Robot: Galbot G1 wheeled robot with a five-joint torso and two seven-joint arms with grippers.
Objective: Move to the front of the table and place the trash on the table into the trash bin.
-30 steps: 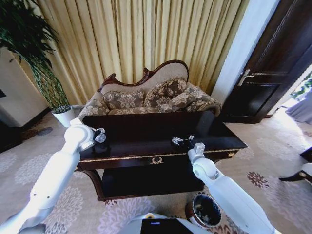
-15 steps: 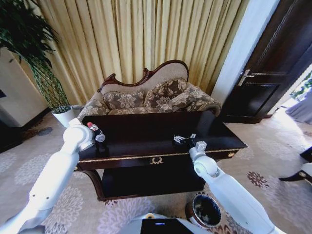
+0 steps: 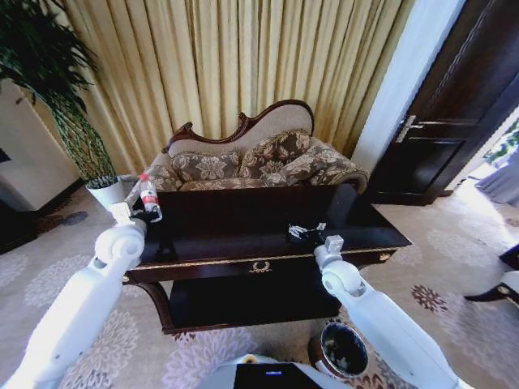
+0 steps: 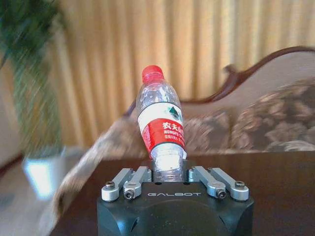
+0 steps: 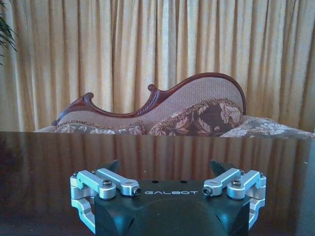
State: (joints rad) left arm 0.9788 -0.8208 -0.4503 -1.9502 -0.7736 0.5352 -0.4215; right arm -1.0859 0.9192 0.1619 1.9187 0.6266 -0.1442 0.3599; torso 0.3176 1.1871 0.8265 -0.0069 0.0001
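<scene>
Head view: the table (image 3: 268,223) is seen from its front, with the sofa (image 3: 251,162) and curtain (image 3: 235,65) behind it, a potted plant (image 3: 73,121) at the left and the trash bin (image 3: 340,350) on the carpet near the robot's right side. The left gripper (image 3: 144,212) is raised over the table's left end with the bottle (image 3: 149,197) upright in it, cap uppermost. The right gripper (image 3: 306,235) is held over the table's right part.

Left wrist view: details hidden from the head camera are supplied here. The left gripper (image 4: 168,172) is seen clamped on the base of the bottle (image 4: 160,123), which is tilted slightly; the red label and red cap are legible.

Right wrist view: the right gripper (image 5: 165,169) is shown with its fingers (image 5: 114,166) spread wide apart above the glossy tabletop (image 5: 49,162), nothing between them.

Compared with half a second earlier, the bottle has been lifted and turned from a slanted to an upright position, and the left arm has been drawn toward the left. The right arm is unchanged.
</scene>
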